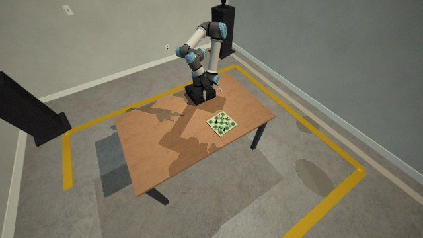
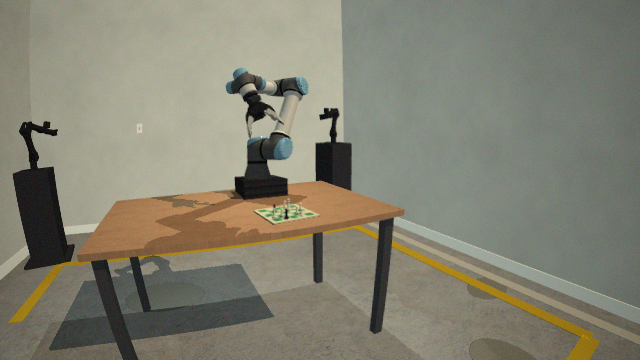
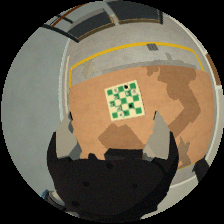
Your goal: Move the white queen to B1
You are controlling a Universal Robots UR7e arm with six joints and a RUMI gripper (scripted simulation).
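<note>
A small green and cream chessboard (image 1: 233, 125) (image 2: 310, 215) (image 3: 135, 112) lies on the wooden table (image 1: 149, 155) (image 2: 165, 225) (image 3: 90, 100), in front of the arm's base. Several small white and black pieces stand on it. They are too small for me to tell which is the white queen. The letters and numbers on the board's edge cannot be read. My gripper (image 1: 213, 86) (image 2: 263, 124) (image 3: 112, 125) is open and empty. It hangs high above the table near the arm's base, well back from the board.
The arm's black base block (image 1: 199, 94) (image 2: 261, 186) stands at the table's back edge. Black camera stands (image 2: 42, 215) (image 2: 333, 165) stand on the floor beside the table. Yellow tape (image 1: 297, 114) marks the floor around it.
</note>
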